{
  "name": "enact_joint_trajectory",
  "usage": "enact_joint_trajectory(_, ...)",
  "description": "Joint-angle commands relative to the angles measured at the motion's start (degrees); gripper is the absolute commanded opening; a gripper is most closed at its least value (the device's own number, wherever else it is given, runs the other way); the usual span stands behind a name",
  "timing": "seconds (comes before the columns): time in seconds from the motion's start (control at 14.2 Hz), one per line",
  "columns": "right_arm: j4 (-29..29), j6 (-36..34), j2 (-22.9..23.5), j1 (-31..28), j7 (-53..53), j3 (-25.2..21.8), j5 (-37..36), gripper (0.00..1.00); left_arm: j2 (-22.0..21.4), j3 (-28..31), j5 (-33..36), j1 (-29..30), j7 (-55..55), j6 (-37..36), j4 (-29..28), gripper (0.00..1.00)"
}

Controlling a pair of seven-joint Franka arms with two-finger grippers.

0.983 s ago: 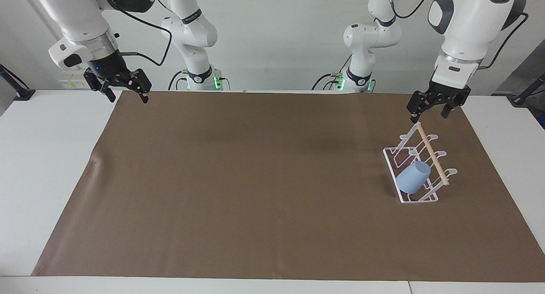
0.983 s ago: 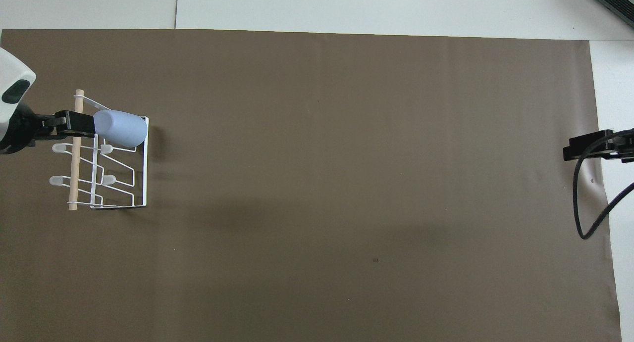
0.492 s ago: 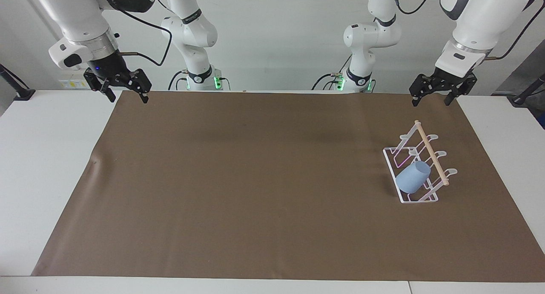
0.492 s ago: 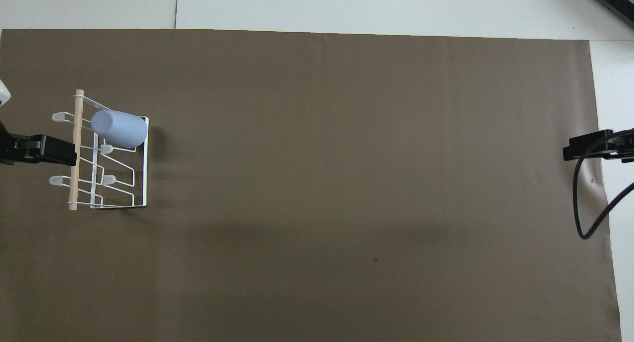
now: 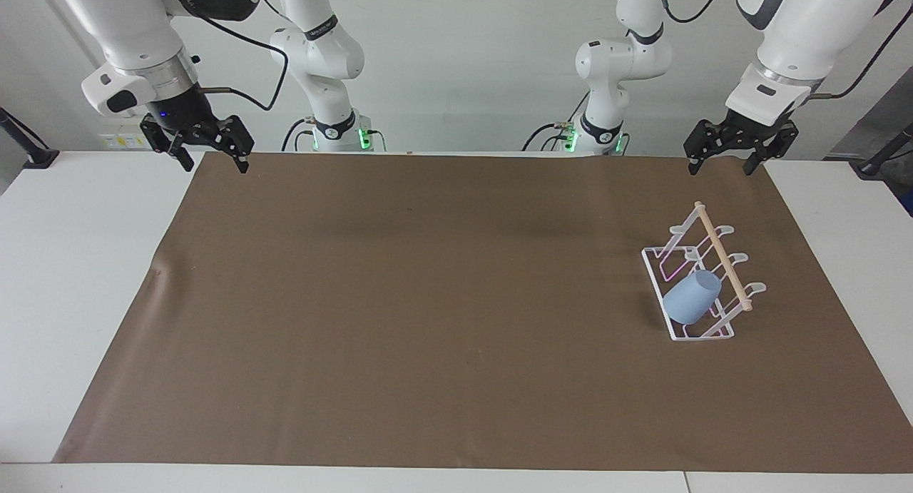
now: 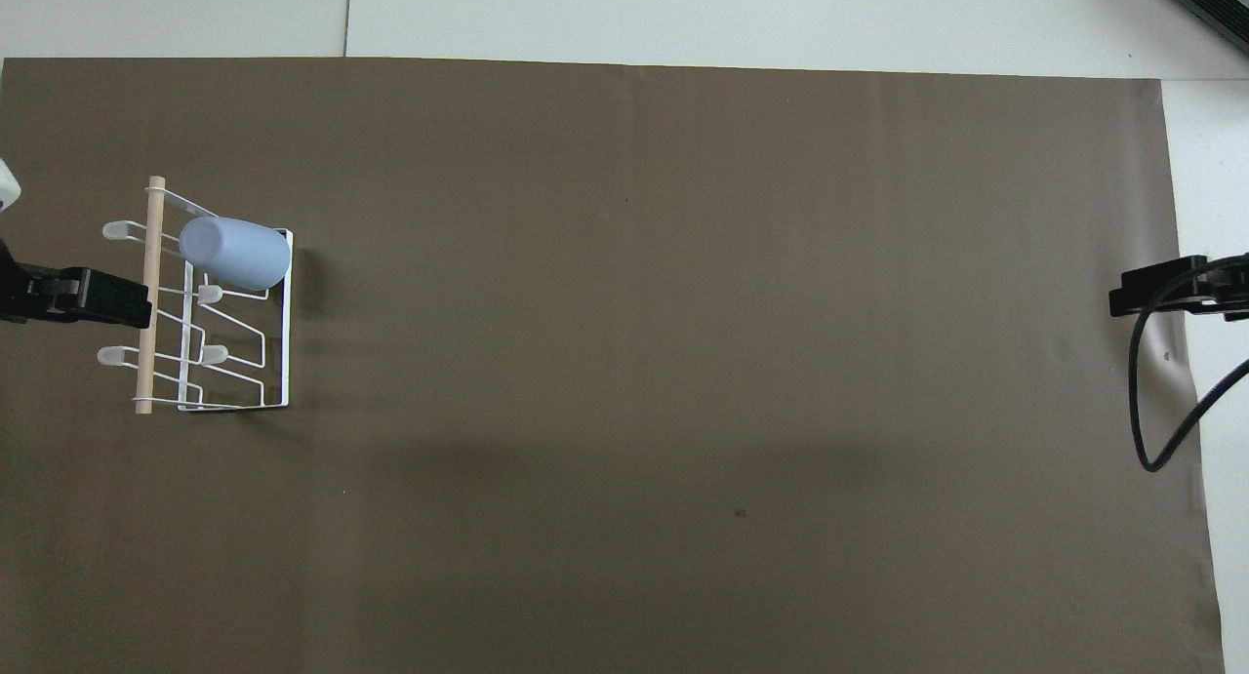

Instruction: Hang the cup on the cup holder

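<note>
The left gripper [image 5: 726,160] is held released and empty above the mat's [image 5: 428,300] left-arm end, at about 12 o'clock from the rack [image 5: 702,279] in the facing view. The cup [image 5: 692,297] is hung tilted on the rack prong farthest from the robots. The right gripper [image 5: 210,154] is kept released and empty over the mat's side edge at the counter's [image 5: 71,265] right-arm end.

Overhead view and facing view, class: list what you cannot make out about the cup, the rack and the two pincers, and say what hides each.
- Cup mouth and the prong inside it: both views, hidden by the cup's own wall.
- Rack tab under the left pincer: overhead view, covered by it.
- Left pincer wrist: overhead view, cut off by the edge.
- Right pincer: overhead view, only its tip shows, crossed by a cable.
</note>
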Motion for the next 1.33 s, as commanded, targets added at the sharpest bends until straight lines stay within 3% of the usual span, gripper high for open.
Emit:
enact_joint_trajectory(0.0, -1.4, 0.8, -1.4, -0.4, 0.7, 0.2, 1.1, 1.00, 0.0, 0.3, -2.6, 1.0, 1.4, -1.8, 1.2, 1.00)
enact_joint_trajectory(0.28, -1.5, 0.8, -1.4, -0.3, 0.7, 0.2, 1.1, 1.00, 0.4, 0.3, -3.0, 1.2, 1.3, -4.8, 6.0, 1.00)
enact_joint_trajectory(1.26, -1.4, 0.8, -1.4, -0.4, 0.7, 0.2, 1.1, 1.00, -0.2, 0.2, -3.5, 1.4, 1.4, -5.0, 4.9, 1.00)
